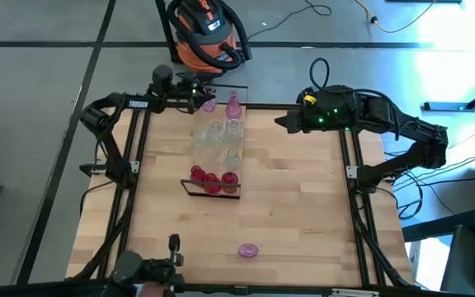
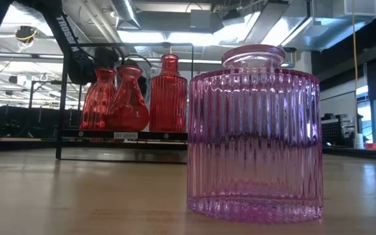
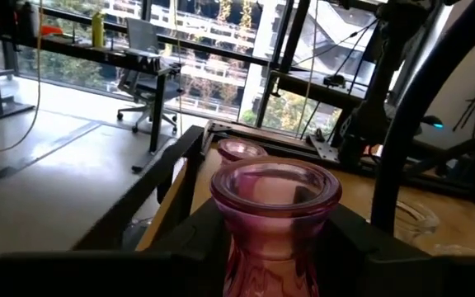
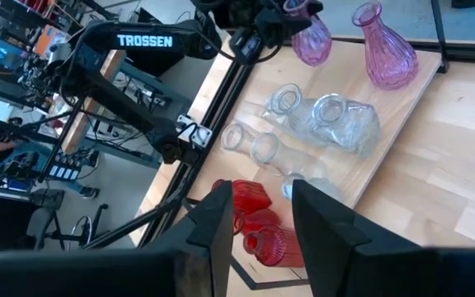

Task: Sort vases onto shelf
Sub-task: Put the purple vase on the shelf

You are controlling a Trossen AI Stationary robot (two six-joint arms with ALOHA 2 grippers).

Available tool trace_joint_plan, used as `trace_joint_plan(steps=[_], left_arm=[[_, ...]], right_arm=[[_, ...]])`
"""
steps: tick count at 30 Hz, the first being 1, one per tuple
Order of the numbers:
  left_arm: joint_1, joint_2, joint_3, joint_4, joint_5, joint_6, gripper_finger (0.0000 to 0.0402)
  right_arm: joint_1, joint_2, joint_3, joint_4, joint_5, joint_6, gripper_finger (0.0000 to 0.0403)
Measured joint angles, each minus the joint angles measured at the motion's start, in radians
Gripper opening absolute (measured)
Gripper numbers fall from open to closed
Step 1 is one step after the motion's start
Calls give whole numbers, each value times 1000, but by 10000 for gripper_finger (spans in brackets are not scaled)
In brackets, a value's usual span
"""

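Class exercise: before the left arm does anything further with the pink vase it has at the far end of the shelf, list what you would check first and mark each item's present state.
1. Left gripper holds the pink vase between its fingers: ok.
2. Held vase is over the shelf: cannot tell; it sits at the far corner.
3. Second pink vase stands apart from it: ok.
4. Clear vases upright mid-shelf: ok.
5. Red vases grouped at the framed end: ok.
6. Ribbed pink vase shelved: not ok; on the table.
7. Right gripper clear, open: ok.
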Motion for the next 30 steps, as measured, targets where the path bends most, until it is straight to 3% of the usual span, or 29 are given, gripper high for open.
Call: trace_joint_plan(steps=[10, 14, 19, 23, 30], left_arm=[[-9, -162, -163, 5, -97, 49, 118], [-69, -162, -203, 1, -140, 78, 118], [-116, -161, -216, 1, -277, 173, 118], [-116, -161, -216, -5, -305, 181, 118], [-116, -161, -217, -23, -332, 189, 118]], right_arm=[[-1, 11, 0, -1, 0, -51, 115], [-2, 34, 0, 1, -6, -57, 115], [0, 65, 0, 4, -89, -57, 115], [0, 78, 0, 7, -155, -42, 115], [0, 82, 0, 24, -159, -27, 115]])
